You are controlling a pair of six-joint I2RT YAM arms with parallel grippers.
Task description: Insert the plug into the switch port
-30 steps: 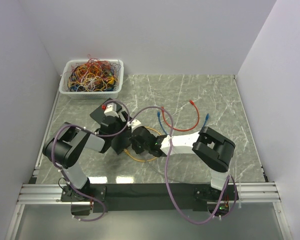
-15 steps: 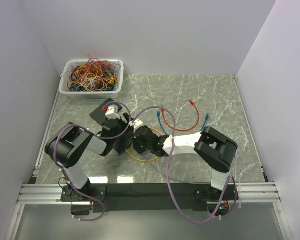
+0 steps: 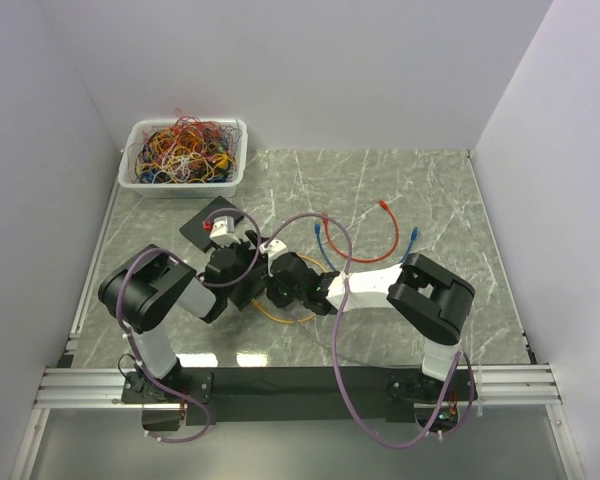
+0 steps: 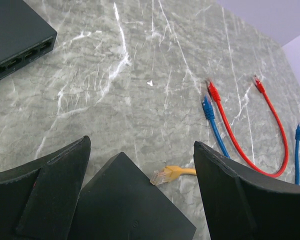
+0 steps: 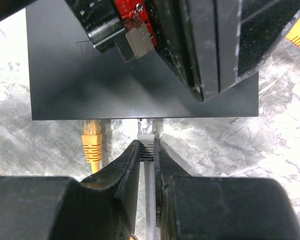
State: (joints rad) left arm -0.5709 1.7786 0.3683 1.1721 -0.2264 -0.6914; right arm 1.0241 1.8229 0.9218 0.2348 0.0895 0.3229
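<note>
A black switch (image 5: pixel 140 75) lies between the arms and shows as a black corner in the left wrist view (image 4: pixel 125 200). My right gripper (image 5: pixel 147 150) is shut on a white plug (image 5: pixel 146 136), whose tip is at a port on the switch's front edge. A yellow plug (image 5: pixel 91 137) sits at the port to its left. My left gripper (image 4: pixel 142 142) is open, with its fingers spread over the switch. In the top view the left gripper (image 3: pixel 230 265) and the right gripper (image 3: pixel 277 283) meet over the switch.
A second black switch (image 3: pixel 208 222) lies behind the left gripper. A loose yellow plug (image 4: pixel 162 175) lies on the table. Red (image 3: pixel 375 240) and blue (image 3: pixel 325 245) cables lie mid-table. A white bin of tangled cables (image 3: pixel 183 150) stands at the back left.
My left gripper has moved and turned only slightly. My right gripper has hardly moved.
</note>
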